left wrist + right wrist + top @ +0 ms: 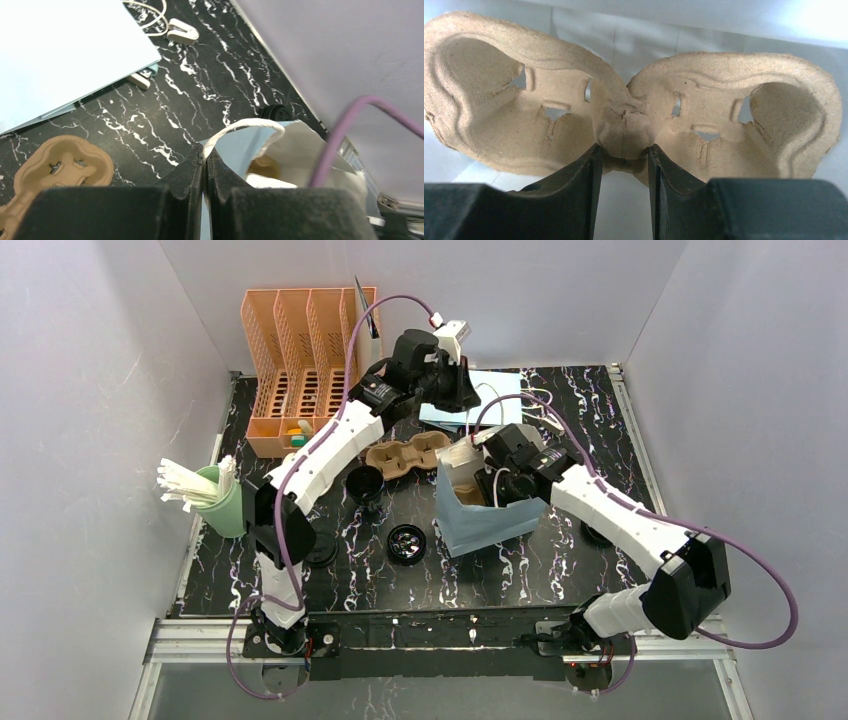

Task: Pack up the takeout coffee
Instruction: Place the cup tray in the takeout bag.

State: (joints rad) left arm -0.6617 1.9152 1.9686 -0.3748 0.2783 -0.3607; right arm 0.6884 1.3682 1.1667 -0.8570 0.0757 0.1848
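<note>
Right tool (624,150): jaws part-way open, clamped on the raised centre ridge of a brown pulp carrier (724,110), one finger on each side of the ridge. Carrier is empty in both pockets. Tool and carrier sit down inside the standing light-blue paper bag (500,525), white lining all round them.

Left tool (204,167): clenched, fingertips pressed together at the bag's back rim. The white handle (250,123) loops down to the tips and a sliver of blue paper shows between the fingers, so it looks pinched on the bag.

Takeout coffee is outside the bag, on the table (560,570):
- dark cup (365,483), upright, well to the left of the bag.
- round black piece (406,543) just left of the bag's near corner; cup or lid, cannot tell.
- black round item (322,552) farther left, partly hidden by the left arm.
- another black round item (597,533) right of the bag, under the right arm.

Second pulp carrier (405,455) lies left of the bag's far corner, empty. Flat blue bag (475,400) lies behind the standing bag.
</note>
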